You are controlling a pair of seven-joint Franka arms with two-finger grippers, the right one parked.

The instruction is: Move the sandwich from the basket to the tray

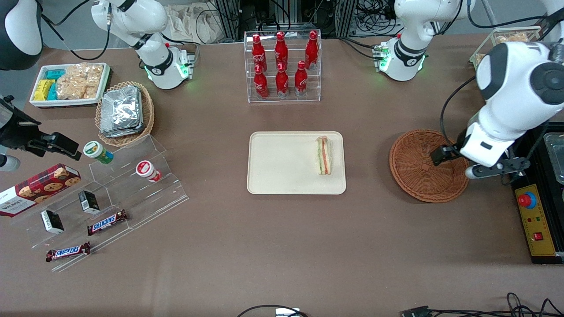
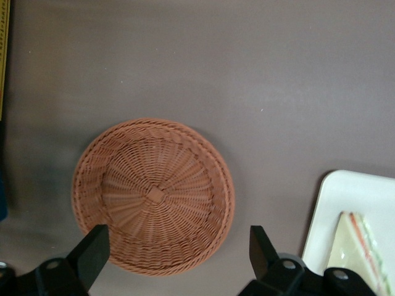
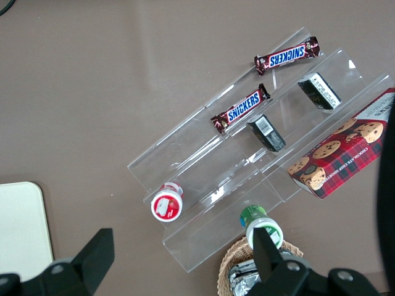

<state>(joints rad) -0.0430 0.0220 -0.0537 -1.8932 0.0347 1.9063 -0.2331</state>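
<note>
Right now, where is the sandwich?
The sandwich lies on the tray, at its edge nearest the empty basket. The open tool hovers above that basket.

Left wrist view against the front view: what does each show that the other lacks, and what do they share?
Both views show the gripper with its fingers spread open, above the rim of the empty basket. Only the front view shows the whole tray, the rack of red bottles and the Snickers bars toward the parked arm's end. Both show the basket, the tray and the sandwich lying on the tray.
</note>
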